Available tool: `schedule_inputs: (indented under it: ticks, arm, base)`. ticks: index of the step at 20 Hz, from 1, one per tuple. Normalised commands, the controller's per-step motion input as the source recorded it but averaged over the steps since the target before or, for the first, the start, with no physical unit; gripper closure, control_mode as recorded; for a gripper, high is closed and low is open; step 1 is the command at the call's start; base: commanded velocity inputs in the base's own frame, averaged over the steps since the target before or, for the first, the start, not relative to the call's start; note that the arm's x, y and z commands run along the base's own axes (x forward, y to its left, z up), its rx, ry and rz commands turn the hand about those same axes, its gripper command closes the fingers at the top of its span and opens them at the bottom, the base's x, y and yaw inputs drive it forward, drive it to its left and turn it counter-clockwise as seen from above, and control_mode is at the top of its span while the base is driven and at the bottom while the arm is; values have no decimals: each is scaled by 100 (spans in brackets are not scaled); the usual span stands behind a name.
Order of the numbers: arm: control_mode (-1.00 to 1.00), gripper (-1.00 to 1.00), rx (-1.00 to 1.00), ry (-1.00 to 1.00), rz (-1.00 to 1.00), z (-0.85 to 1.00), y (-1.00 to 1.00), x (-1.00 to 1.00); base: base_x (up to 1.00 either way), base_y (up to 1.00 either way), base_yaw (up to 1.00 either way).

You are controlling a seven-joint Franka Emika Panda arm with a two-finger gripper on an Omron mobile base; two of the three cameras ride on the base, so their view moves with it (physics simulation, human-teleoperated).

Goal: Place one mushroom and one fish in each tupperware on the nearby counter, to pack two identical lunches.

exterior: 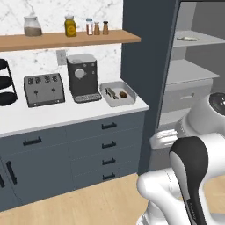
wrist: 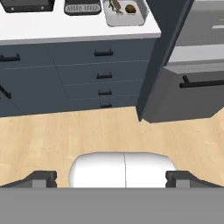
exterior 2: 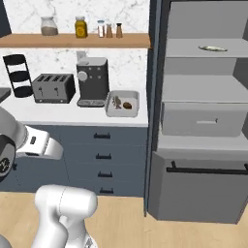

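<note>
A grey tupperware (exterior: 117, 94) (exterior 2: 122, 104) (wrist: 124, 12) sits at the right end of the off-white counter (exterior: 66, 113) (exterior 2: 68, 115) (wrist: 65, 30). Inside it lie a brown mushroom (exterior: 123, 93) (exterior 2: 127, 104) (wrist: 130, 8) and a slim fish (exterior: 110, 92) (exterior 2: 117, 101) (wrist: 116, 5). Another fish (exterior: 189, 38) (exterior 2: 213, 48) rests on the top shelf of the open grey fridge to the right. My gripper (wrist: 110, 179) hangs high over the wooden floor, well back from the counter, open wide with nothing between its fingertips (wrist: 41, 178).
A toaster (exterior: 44, 89) (exterior 2: 54, 87) and a coffee machine (exterior: 82, 77) (exterior 2: 93, 81) stand left of the tupperware. Jars line the wooden wall shelf (exterior: 66, 38) (exterior 2: 72, 39). Slate-blue drawers (exterior: 107, 145) (wrist: 103, 65) sit under the counter; the fridge drawer handle (exterior 2: 206, 170) juts forward.
</note>
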Motion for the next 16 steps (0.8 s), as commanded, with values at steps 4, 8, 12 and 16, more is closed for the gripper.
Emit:
schedule_inputs:
  ticks: [4, 8, 12, 16]
  arm:
    - [100, -100, 0, 0, 0, 0, 0, 0]
    - [100, -100, 0, 0, 0, 0, 0, 0]
    - [100, -100, 0, 0, 0, 0, 0, 0]
    - [100, -100, 0, 0, 0, 0, 0, 0]
  base:
    - [-19, -58, -16]
    - [-4, -86, -10]
    - [32, -96, -5]
    - [58, -85, -3]
